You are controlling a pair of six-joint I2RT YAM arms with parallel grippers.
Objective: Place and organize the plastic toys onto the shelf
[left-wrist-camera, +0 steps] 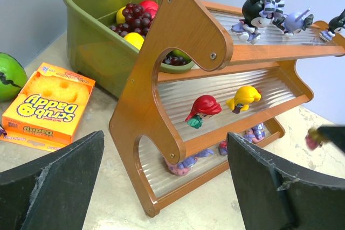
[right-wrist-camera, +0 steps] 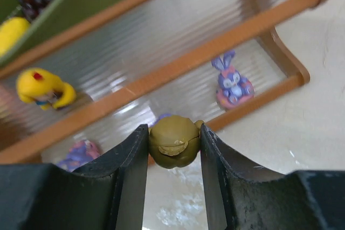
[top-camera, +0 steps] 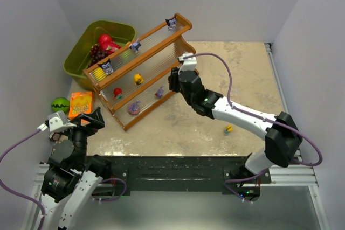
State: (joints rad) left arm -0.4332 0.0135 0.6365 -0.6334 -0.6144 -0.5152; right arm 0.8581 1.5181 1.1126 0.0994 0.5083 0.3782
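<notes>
The shelf [top-camera: 153, 110] stands slanted at the back left. Dark toys [top-camera: 107, 67] sit on its top tier, a yellow toy [top-camera: 138, 78] and a red one [top-camera: 117, 92] on the middle tier, and purple-pink ones [top-camera: 133, 107] on the bottom tier. My right gripper [top-camera: 173, 82] is at the shelf's right end, shut on an olive round toy [right-wrist-camera: 174, 141] held just in front of the bottom tier, near a purple bunny [right-wrist-camera: 232, 84]. My left gripper [top-camera: 89, 121] is open and empty, facing the shelf's left end [left-wrist-camera: 178, 36]. A small yellow toy [top-camera: 228, 129] lies on the table.
An olive-green bin [top-camera: 81, 47] with red fruit and grapes stands behind the shelf. A green striped ball [top-camera: 60, 104] and an orange sponge box [top-camera: 81, 103] lie left of the shelf. Walls close in the left, back and right.
</notes>
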